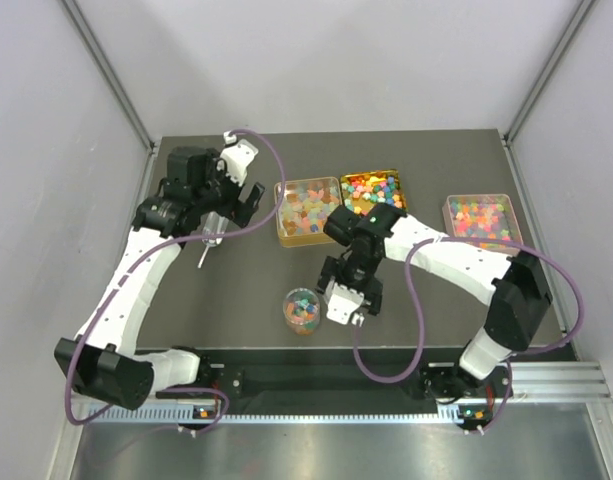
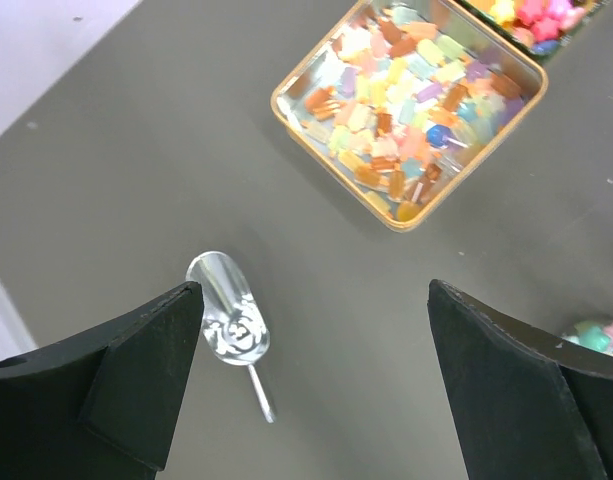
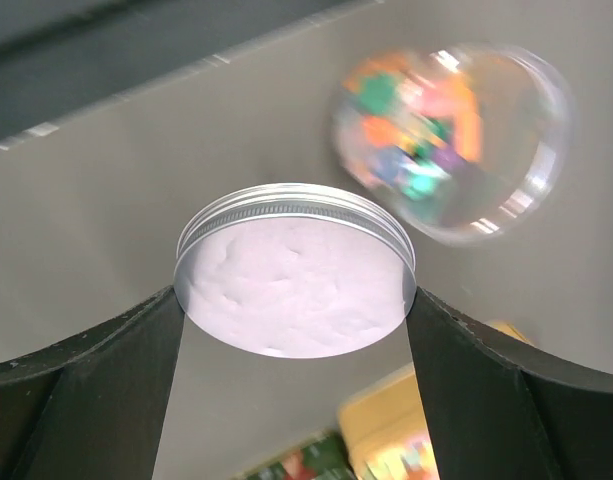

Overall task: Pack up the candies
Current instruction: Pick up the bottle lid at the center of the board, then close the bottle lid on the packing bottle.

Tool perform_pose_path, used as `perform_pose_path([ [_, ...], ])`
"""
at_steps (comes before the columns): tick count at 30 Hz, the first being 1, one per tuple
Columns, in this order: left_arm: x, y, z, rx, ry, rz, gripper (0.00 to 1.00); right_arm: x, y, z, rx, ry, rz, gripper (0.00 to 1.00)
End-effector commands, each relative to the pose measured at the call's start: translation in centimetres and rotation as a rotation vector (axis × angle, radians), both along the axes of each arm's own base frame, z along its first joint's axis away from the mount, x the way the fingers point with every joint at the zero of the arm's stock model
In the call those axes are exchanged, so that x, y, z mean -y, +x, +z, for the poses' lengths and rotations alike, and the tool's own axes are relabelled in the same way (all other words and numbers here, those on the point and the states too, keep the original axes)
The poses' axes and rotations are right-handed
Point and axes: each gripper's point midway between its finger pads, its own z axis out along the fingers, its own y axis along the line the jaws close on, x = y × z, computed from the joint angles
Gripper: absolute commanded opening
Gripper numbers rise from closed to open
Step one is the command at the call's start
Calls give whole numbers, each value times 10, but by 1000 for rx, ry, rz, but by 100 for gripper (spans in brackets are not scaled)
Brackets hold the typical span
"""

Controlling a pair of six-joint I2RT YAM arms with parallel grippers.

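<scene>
Candies (image 1: 303,309), tiny, bright and wrapped, sit in a clear round jar (image 3: 551,140) at lower centre of the dark bench (image 1: 236,290). Just beside it, the right hand (image 3: 293,305) grips a ribbed silver lid (image 3: 291,270) by its rim. At upper left, the left hand (image 2: 316,300) hangs open and empty above a shiny metal scoop (image 2: 231,320). More candies fill three shallow trays (image 2: 337,163) further up. Light, loose and slippery, they likely suit scooping, not pinching.
</scene>
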Motion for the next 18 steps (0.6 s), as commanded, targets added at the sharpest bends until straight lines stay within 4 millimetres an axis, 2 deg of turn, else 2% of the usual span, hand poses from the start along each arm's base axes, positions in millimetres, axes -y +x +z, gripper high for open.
perform_pose_path([
  [1,-16,1,28,125,-8,63,98,-27,26,22,74,52,-51,72],
  [3,-27,1,23,126,-4,105,98,-38,34,33,103,76,-60,73],
  [6,-47,-1,20,136,-3,177,98,-53,38,33,134,82,-34,74],
  [11,-82,-3,23,173,19,310,98,-77,31,9,163,29,47,74],
  [12,-85,-6,26,186,24,318,98,-80,26,0,158,4,70,74],
  [18,-91,-16,20,205,37,336,98,-96,14,-4,169,-28,124,75],
])
